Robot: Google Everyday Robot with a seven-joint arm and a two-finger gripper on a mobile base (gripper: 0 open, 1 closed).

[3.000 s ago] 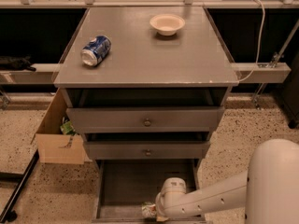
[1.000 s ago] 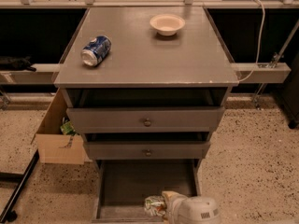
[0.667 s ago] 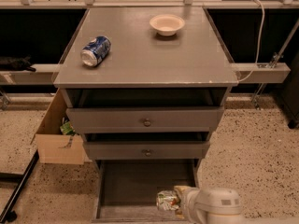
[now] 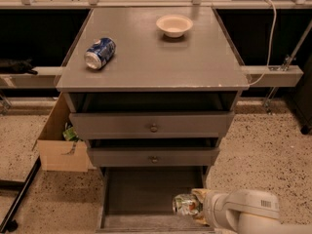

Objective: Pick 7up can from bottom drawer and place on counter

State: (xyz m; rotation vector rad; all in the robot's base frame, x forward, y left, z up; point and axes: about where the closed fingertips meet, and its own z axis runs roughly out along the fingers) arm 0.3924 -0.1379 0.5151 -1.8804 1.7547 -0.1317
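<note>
Over the front right corner of the bottom drawer, the gripper is clamped on the 7up can. Lifting step in hand; next, raise it clear onto the counter.

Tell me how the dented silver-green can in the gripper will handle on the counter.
The dented silver-green drink can, held sideways in the gripper over the grey bottom drawer, probably crushes easily. Laid sideways on the flat grey counter, it may roll; upright, likely steadier.
</note>
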